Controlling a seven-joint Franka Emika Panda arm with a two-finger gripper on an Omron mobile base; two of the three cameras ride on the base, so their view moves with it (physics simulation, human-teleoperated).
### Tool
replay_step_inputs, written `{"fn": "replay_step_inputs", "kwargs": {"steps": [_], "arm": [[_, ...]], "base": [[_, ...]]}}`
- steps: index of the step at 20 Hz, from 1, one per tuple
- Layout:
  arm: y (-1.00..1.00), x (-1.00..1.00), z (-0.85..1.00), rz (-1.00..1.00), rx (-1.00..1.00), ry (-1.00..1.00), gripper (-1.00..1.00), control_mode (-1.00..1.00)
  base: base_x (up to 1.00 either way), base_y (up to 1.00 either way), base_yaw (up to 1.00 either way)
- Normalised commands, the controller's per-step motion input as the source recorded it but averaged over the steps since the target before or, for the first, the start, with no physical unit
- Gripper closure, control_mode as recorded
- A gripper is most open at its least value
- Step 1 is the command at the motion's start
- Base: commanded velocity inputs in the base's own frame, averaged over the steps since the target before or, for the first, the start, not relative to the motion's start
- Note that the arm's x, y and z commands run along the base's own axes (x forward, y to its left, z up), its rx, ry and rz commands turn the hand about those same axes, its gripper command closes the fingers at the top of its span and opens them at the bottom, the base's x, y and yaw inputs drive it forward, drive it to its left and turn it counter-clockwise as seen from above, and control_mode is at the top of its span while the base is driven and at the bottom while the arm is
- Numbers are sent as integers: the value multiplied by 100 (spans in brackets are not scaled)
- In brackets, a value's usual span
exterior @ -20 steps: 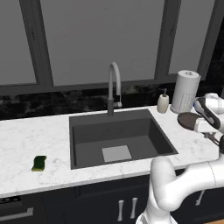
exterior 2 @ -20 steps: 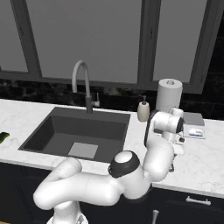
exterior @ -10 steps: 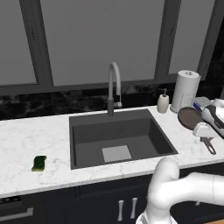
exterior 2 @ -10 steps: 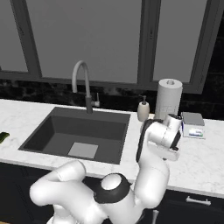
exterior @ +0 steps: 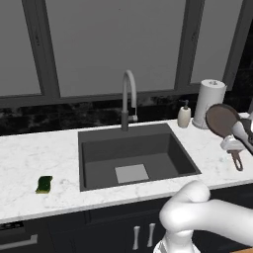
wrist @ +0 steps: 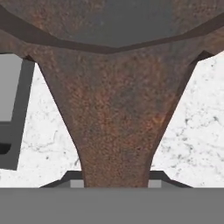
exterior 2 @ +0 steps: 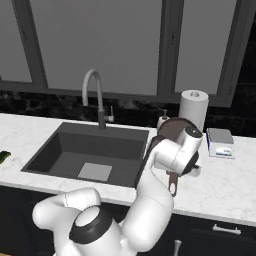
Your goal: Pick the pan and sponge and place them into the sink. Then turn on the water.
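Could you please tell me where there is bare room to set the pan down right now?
The sink basin holds nothing. Bare marble runs between the sponge and the sink's left rim. Right of the sink is crowded: soap bottle, paper towel roll, and the pan held in the claw.

rusty brown pan, green sponge, dark-grey sink, white marbled counter
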Motion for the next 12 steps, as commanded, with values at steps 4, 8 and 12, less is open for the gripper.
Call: {"fn": "replay_step_inputs", "kwargs": {"steps": [4,8,12], "arm": [[18,-8,35,42,-9,-7,100,-100],[25,0,13,58,-16,-2,100,-100],[39,0,13,63,-19,-7,100,-100]], "base": [[0,0,0],[0,0,0],[0,0,0]]}}
